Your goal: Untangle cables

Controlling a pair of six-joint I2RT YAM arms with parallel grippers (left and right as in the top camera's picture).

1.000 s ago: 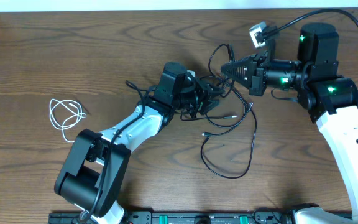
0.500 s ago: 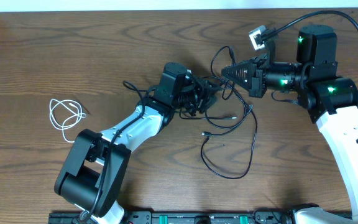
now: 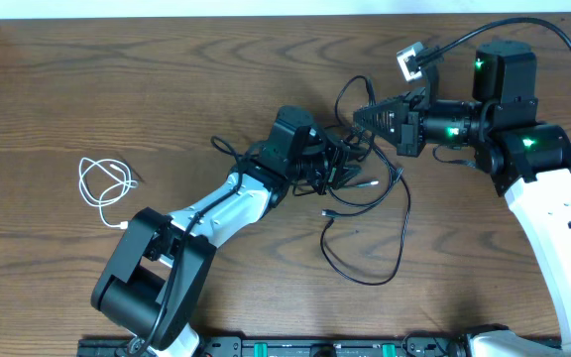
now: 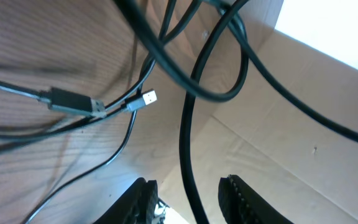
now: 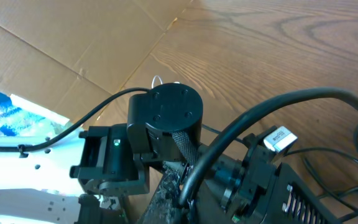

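Observation:
Two black cables (image 3: 402, 223) lie tangled at the table's middle, with loops trailing toward the front. The white cable (image 3: 100, 184) lies coiled alone at the left. My left gripper (image 3: 342, 164) is in the tangle and open; in the left wrist view a black cable (image 4: 188, 155) runs between its jaws (image 4: 188, 200), untouched. A USB plug (image 4: 145, 98) lies on the wood beyond. My right gripper (image 3: 359, 113) is high above the tangle, shut on a black cable (image 5: 241, 134) that passes through its fingers (image 5: 186, 191).
The left arm's body (image 5: 166, 118) sits close in front of the right gripper. A cardboard wall (image 4: 303, 124) stands at the table's left side. A black rail (image 3: 285, 347) runs along the front edge. The right arm's own thick wire (image 3: 523, 25) arcs above it.
My left gripper has moved right, deeper into the tangle and closer to the right gripper. The right gripper has kept its place and its hold.

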